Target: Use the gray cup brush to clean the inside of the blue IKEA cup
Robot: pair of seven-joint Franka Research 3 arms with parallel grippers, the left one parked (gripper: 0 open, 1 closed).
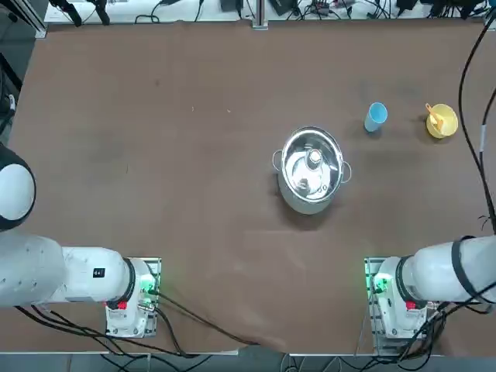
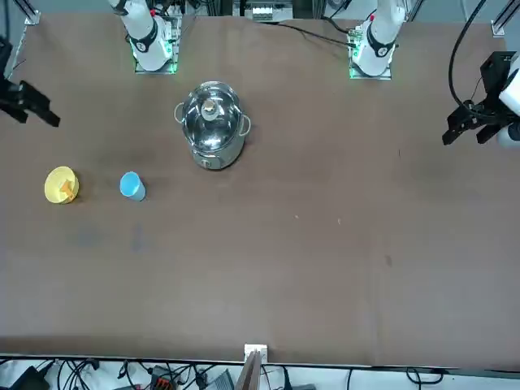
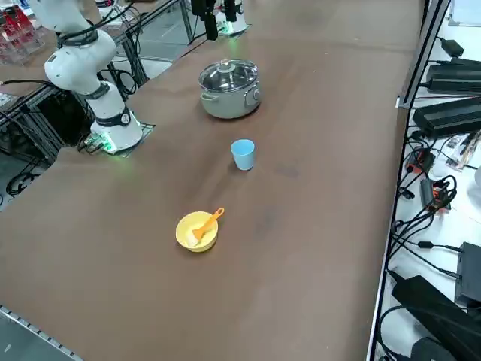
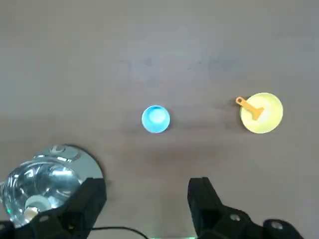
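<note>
The gray cup brush point(image 4: 249, 107), which shows orange here, looks like a thin, stiff plastic stick, light enough that it will likely tip or skid if nudged. Its free end pokes out over the rim of the yellow bowl point(image 4: 269, 121), and that is probably the place to pinch it. Its long axis lies slanted across the bowl, one end resting inside and the other pointing up and outward past the rim on the side facing the blue IKEA cup point(image 4: 156, 119). The cup stands upright with its mouth up, apart from the bowl; it seems light and smooth and may slide or topple under the brush. The right claw point(image 4: 147, 199) hangs high above the worktop point(image 4: 159, 45) with its fingers spread wide and empty. Brush and bowl lie well ahead of it, off to one side, and the cup almost straight ahead. The steel pot point(image 4: 45, 181) sits on the table, far below the fingers.
</note>
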